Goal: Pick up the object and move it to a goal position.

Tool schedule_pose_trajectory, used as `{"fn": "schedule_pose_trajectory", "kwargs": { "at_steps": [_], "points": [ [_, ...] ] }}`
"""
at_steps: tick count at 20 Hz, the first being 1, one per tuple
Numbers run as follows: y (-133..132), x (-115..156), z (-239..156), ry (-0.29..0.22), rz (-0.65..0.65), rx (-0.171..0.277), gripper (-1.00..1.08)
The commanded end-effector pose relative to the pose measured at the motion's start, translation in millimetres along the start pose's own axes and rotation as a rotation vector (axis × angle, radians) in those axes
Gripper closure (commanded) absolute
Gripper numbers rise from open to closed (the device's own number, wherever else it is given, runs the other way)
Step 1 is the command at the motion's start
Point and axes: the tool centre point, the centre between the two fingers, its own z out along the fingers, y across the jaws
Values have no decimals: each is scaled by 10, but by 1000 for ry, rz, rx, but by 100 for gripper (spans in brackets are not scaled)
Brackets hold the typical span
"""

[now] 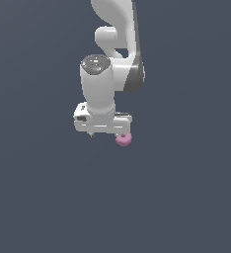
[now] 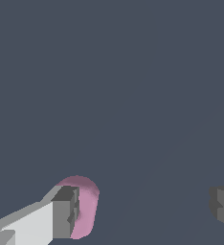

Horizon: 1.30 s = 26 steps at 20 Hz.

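Observation:
The object (image 1: 123, 140) is a tiny pink, rounded lump just below the white hand, on the exterior view's right side of it. My gripper (image 1: 106, 134) is open, its fingers set wide apart. In the wrist view the object (image 2: 85, 206) lies beyond one grey fingertip (image 2: 66, 211), which hides part of it. The other fingertip (image 2: 223, 205) stands far from it, with a wide bare gap across my gripper (image 2: 145, 208). The object is much narrower than that gap. Whether it rests on the floor cannot be told.
A plain dark grey-blue ground (image 1: 186, 197) fills both views. The white arm (image 1: 115, 29) rises from the hand toward the upper edge of the exterior view. No other object or marker shows.

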Motion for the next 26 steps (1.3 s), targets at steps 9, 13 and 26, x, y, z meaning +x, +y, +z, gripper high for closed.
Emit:
{"fn": "schedule_pose_trajectory", "kwargs": {
  "at_steps": [9, 13, 26],
  "points": [
    [-305, -239, 305, -10, 59, -1, -92],
    [-506, -435, 510, -17, 102, -3, -92],
    [-839, -850, 859, -29, 181, -8, -92]
  ]
}}
